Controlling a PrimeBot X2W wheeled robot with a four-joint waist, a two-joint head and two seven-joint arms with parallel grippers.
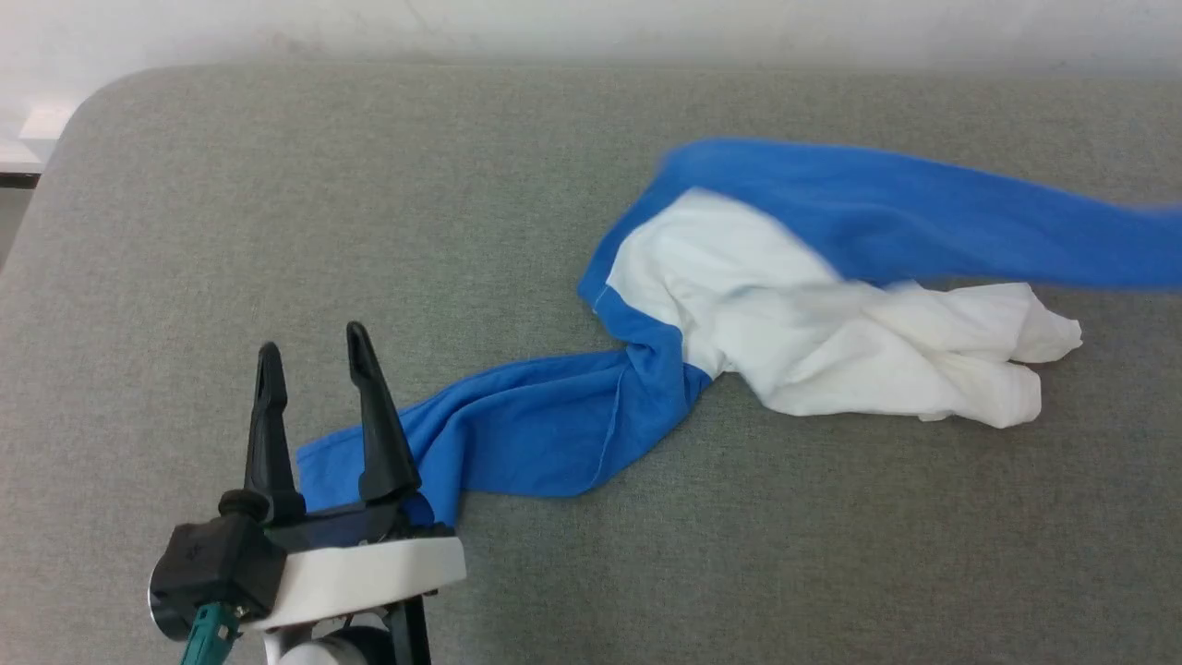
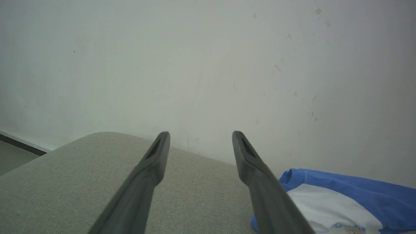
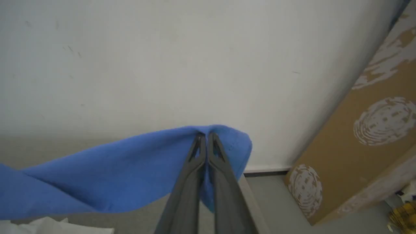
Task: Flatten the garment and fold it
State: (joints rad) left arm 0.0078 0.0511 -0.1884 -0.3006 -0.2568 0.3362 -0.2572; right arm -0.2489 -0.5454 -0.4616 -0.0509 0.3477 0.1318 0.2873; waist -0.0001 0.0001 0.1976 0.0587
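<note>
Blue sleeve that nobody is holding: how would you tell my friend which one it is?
On the big grey cushion lies a crumpled white and blue garment. One blue sleeve trails flat from it toward the near left, ending by the open left gripper. The other sleeve is lifted, pinched in the shut right gripper.

The grey fabric-covered table lies bare on its left and near side: free passage ahead of my left gripper. The white T-shirt with blue sleeves occupies centre and right. A pale wall bounds the far edge; a brown patterned board stands beyond the table's corner.
</note>
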